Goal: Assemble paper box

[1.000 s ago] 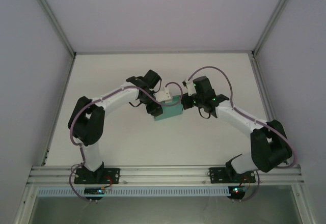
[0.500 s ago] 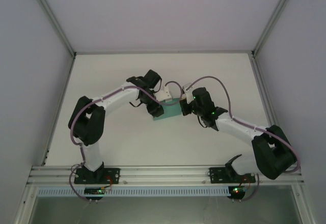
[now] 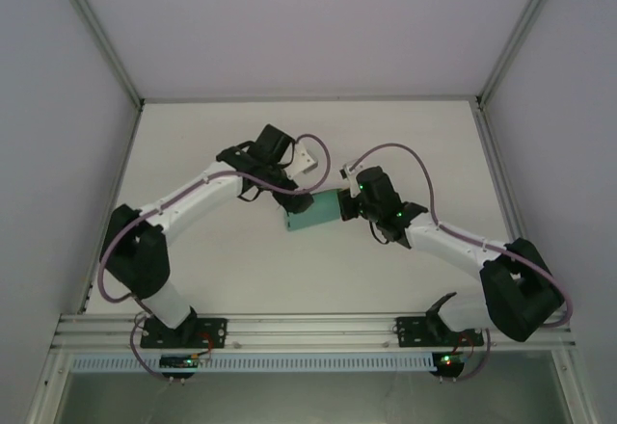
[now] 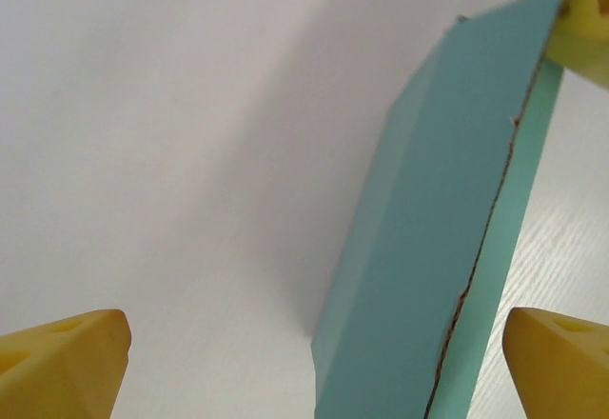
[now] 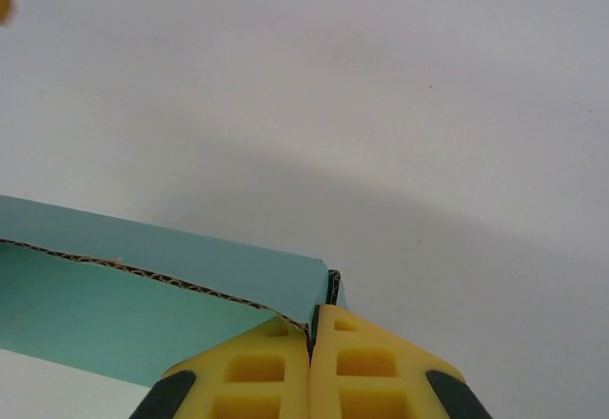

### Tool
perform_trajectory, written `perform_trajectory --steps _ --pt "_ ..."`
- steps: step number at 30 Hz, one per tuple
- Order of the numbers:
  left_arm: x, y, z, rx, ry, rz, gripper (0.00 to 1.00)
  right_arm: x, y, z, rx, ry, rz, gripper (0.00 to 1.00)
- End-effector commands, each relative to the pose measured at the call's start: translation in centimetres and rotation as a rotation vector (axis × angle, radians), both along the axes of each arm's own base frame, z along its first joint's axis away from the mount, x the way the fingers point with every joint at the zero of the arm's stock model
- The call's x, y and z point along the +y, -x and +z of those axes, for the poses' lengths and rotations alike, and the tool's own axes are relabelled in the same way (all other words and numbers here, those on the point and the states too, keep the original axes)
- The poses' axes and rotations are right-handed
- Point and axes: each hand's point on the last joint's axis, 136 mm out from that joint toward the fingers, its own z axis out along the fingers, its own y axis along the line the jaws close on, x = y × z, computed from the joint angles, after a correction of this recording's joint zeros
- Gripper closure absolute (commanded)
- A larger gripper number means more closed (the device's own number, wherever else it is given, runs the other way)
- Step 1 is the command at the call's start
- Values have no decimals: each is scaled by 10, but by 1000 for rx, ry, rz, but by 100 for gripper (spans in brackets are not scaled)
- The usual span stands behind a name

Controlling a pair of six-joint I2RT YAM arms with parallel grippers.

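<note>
The paper box (image 3: 310, 212) is a small teal-green rectangular box near the middle of the table, lying slantwise. My right gripper (image 3: 347, 206) is shut on its right end; in the right wrist view the yellow fingers (image 5: 276, 362) pinch a corrugated edge at the corner of the box (image 5: 143, 295). My left gripper (image 3: 294, 201) stands over the box's left end. In the left wrist view it (image 4: 316, 338) is wide open, with the box (image 4: 447, 229) between its fingers and touched by neither. The right gripper's yellow finger (image 4: 582, 14) shows at the box's far end.
The white table (image 3: 212, 270) is walled by pale panels on the left, right and back. An aluminium rail (image 3: 308, 330) carrying both arm bases runs along the near edge. Purple cables loop over both arms.
My left gripper has opened and let go of the box, and it has risen. The right gripper has carried the box slightly left and toward the near edge.
</note>
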Motion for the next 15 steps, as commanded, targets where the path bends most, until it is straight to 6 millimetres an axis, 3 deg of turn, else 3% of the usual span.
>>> perform_trajectory --steps 1,4,7,11,15 --pt "20 0 5 39 24 243 4 -10 18 -34 142 74 -25 100" --pt "26 9 -3 76 10 281 20 -9 18 -34 153 77 -28 100" --pt "30 19 -13 83 -15 264 28 -7 18 -33 174 72 -34 100" --pt "33 27 -12 73 -2 249 29 -4 21 -35 228 80 -24 100" --pt "42 28 -2 22 24 261 16 -2 26 -39 288 103 -7 100"
